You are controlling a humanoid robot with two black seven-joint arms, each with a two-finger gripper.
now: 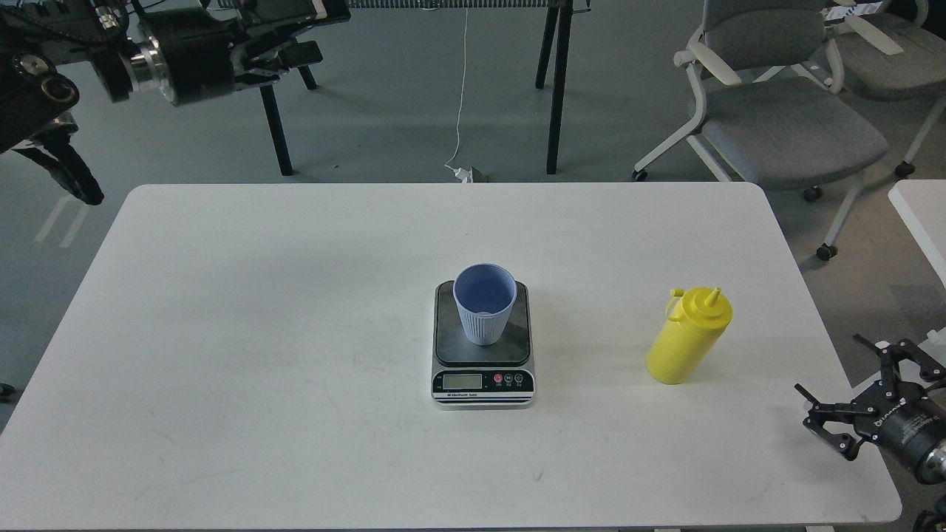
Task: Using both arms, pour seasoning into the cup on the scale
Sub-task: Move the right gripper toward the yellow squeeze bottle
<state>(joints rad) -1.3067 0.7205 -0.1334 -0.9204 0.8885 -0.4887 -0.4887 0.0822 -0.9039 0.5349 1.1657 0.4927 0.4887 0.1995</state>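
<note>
The light-blue ribbed cup (484, 303) stands upright and empty on the dark plate of the scale (482, 355) at the table's middle. The yellow squeeze bottle of seasoning (689, 336) stands upright to the right of the scale, nozzle up, its small cap hanging at its left. My right gripper (839, 384) is open and empty at the table's front right corner, right of and nearer than the bottle, apart from it. My left gripper (303, 33) is high at the far left, beyond the table's back edge, its fingers apart and empty.
The white table (259, 332) carries only the scale, cup and bottle. Black trestle legs (277, 125) stand behind it. Grey office chairs (783, 118) stand at the back right. A second white table edge (920, 214) lies at the right.
</note>
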